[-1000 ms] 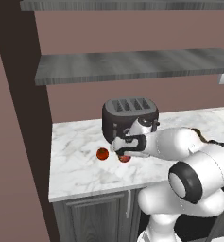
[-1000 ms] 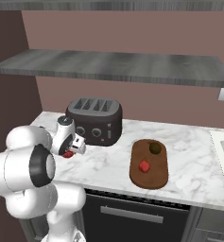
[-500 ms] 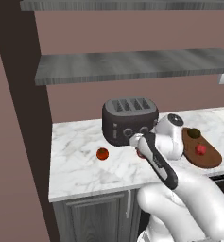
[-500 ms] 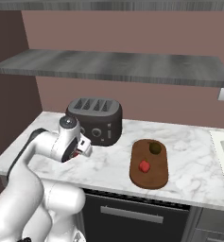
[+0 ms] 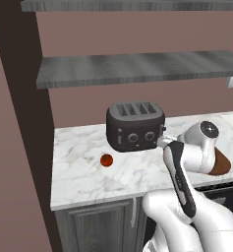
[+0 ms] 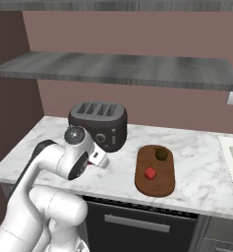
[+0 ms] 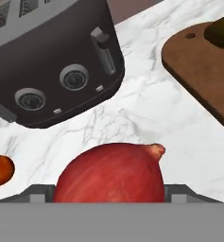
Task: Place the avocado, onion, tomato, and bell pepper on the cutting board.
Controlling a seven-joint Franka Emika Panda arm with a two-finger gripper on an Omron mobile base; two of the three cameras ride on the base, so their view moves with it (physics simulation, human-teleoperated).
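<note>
Swinging rightward off the left worktop [image 5: 83, 152], the pincer [image 7: 108, 189] carried one onion [image 7: 111, 177], clamped. One avocado [image 6: 161, 154] and one bell pepper sat on the cutting board [image 6: 162, 184]; one red ball [image 5: 106, 160] lay beside the toaster [image 5: 135, 125].

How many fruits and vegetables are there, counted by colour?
Red: 3 (held onion, ball on the counter, piece on the cutting board)
Olive-brown: 1 (avocado on the cutting board)
Total: 4
</note>
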